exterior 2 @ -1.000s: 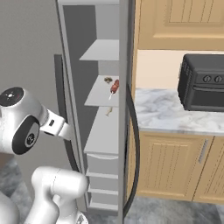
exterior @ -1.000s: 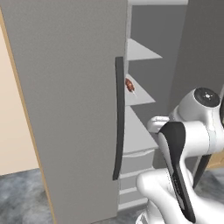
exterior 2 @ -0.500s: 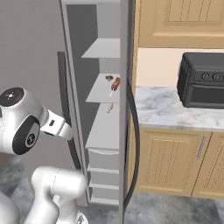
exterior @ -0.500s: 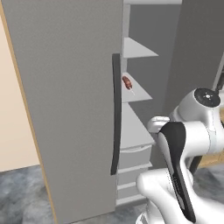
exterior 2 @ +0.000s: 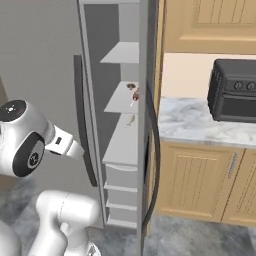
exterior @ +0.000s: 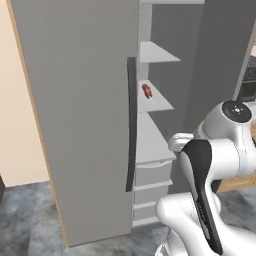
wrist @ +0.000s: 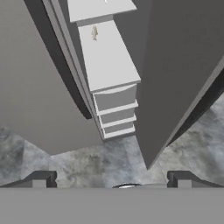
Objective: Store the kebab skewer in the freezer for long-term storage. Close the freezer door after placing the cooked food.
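With the kebab skewer (exterior: 146, 91) already lying on a middle shelf (exterior 2: 122, 100) of the freezer (exterior 2: 120, 165), at twelve o'clock from us, we have drawn back; our claw (wrist: 111, 180) gapes wide and empty, so only the freezer door (exterior: 80, 115) remains to swing shut.

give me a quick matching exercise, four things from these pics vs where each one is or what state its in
Things:
1. skewer
2. freezer door
3. oven
4. gripper

Place or state:
A. open and holding nothing
B. on the marble counter
C. swung partly open
D. lying on a freezer shelf

Pairs: 1-D, 2-C, 3-B, 4-A
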Controlling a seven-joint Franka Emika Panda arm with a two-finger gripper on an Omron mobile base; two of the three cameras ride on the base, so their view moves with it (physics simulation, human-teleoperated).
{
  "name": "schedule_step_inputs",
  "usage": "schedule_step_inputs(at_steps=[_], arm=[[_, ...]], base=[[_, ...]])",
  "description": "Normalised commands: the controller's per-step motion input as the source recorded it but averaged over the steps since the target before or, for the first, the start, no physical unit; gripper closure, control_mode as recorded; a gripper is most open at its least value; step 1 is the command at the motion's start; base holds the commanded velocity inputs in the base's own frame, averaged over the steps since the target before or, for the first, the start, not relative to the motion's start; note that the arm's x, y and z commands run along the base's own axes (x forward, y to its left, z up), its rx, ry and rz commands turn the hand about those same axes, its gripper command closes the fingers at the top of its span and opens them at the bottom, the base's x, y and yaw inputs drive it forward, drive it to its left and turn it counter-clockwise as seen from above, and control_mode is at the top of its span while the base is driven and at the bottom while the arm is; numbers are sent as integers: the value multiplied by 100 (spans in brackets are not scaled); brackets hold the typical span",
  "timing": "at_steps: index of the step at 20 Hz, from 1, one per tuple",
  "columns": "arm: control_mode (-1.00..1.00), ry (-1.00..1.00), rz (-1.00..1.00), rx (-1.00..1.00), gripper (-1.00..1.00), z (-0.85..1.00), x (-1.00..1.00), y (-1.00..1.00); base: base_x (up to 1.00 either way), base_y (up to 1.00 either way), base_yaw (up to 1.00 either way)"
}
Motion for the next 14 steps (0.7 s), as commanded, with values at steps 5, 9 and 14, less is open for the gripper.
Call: schedule_step_inputs(at_steps=[5, 9, 14], arm=[[100, 0, 0, 0, -100, 0, 0, 0], [100, 0, 0, 0, -100, 0, 0, 0], [100, 0, 0, 0, -100, 0, 0, 0]], base=[[-33, -42, 30], [-39, -28, 18], [-49, -4, 0]])
